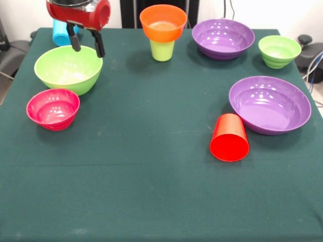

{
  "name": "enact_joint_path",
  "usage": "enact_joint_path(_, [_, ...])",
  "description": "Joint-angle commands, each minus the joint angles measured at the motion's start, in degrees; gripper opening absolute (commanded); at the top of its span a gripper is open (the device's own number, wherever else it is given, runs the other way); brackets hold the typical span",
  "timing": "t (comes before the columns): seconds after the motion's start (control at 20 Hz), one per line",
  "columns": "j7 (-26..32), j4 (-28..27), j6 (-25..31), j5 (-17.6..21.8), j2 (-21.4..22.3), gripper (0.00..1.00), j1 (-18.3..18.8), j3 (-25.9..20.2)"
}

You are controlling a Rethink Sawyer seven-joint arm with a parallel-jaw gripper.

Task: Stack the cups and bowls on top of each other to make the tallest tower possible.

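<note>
The red arm comes down at the far left, its claw (86, 44) open and empty, fingers hanging over the far rim of the large green bowl (68, 69).

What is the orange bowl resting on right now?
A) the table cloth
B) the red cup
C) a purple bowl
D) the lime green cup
D: the orange bowl sits upright on top of the lime green cup at the far side of the table, clear of the other bowls.
</note>
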State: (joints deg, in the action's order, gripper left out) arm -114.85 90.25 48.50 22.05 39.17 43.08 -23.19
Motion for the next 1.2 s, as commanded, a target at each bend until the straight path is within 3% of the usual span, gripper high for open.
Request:
enact_joint_path(0.05, [13.82, 2.05, 2.78, 6.12, -3.60, 1.00, -0.47, -2.26])
enact_joint_path(0.55, [13.98, 0.49, -2.57, 6.13, -8.33, 1.00, 0.47, -4.04])
enact_joint_path(1.2, [15.96, -3.05, -2.96, 10.15, -12.63, 1.00, 1.90, -5.20])
